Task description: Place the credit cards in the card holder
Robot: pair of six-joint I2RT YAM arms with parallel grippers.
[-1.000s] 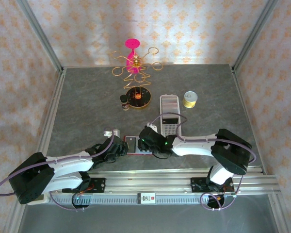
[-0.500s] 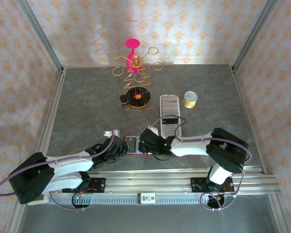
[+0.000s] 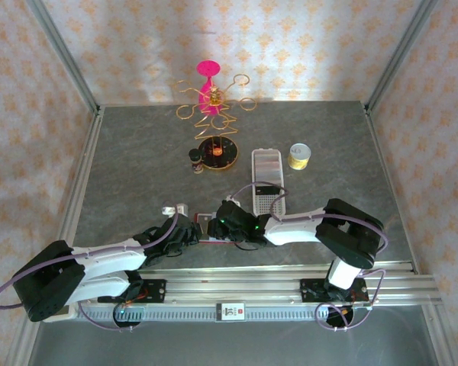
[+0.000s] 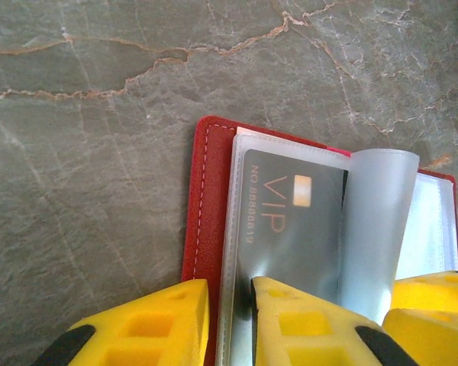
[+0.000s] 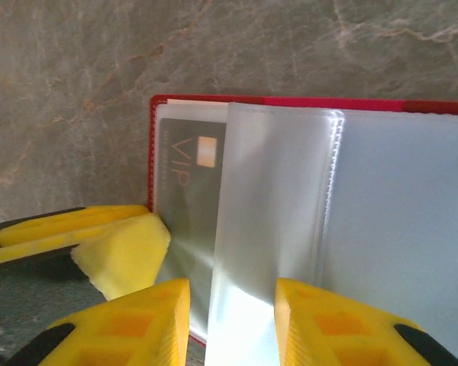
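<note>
Spreading its jaws over the last second, the right gripper [image 5: 227, 293] now stands with its yellow fingers apart on either side of a clear pocket leaf [image 5: 275, 191], straddling it without pinching it. In the overhead view the right arm's elbow and forearm have also swung leftward in that time, so more of the white perforated tray [image 3: 267, 171] is uncovered behind them.

The left gripper [image 4: 229, 293] has barely altered. Its fingers are partly open over the left edge of the card holder [image 4: 208, 198], with the red cover and the rim of the first pocket lying flat between them. The holder lies open on the stone-patterned table [image 3: 137, 168], just in front of and to the left of the tray, towards the arm bases.

A dark VIP card [image 4: 290, 221] sits under the plastic of the first pocket, next to the red cover, its long edge parallel to the stitching. Whether it is pushed fully home is hidden by the left fingers. The leaf beside it curls upward.

My reading is that the loosened right jaws mark a release. One credit card looks seated, and the right arm is free to go for another card or to flatten the raised leaf. The task seems partly done.
</note>
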